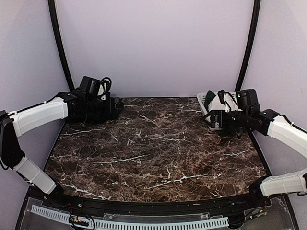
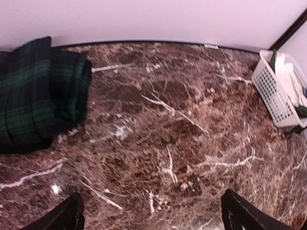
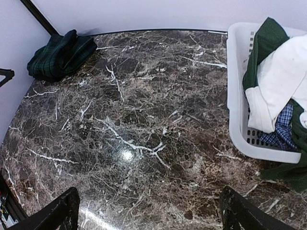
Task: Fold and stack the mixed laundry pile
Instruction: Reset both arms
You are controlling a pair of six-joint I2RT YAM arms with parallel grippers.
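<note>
From above, I cannot tell the folded dark green-and-navy tartan skirt (image 2: 38, 96) from my dark left hand (image 1: 112, 106); the left wrist view's edge cuts it off. My right hand (image 1: 213, 120) hides most of the white slatted plastic basket (image 1: 203, 99), whose right side both wrist views cut off.

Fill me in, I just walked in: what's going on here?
Two robot arms are sorting laundry on the marble table. A tartan skirt lies folded in the far left corner, with the left pincer open and empty near it. The white basket at the far right holds a white garment, a green garment and a blue checked piece; the right pincer is open beside it, holding nothing.
</note>
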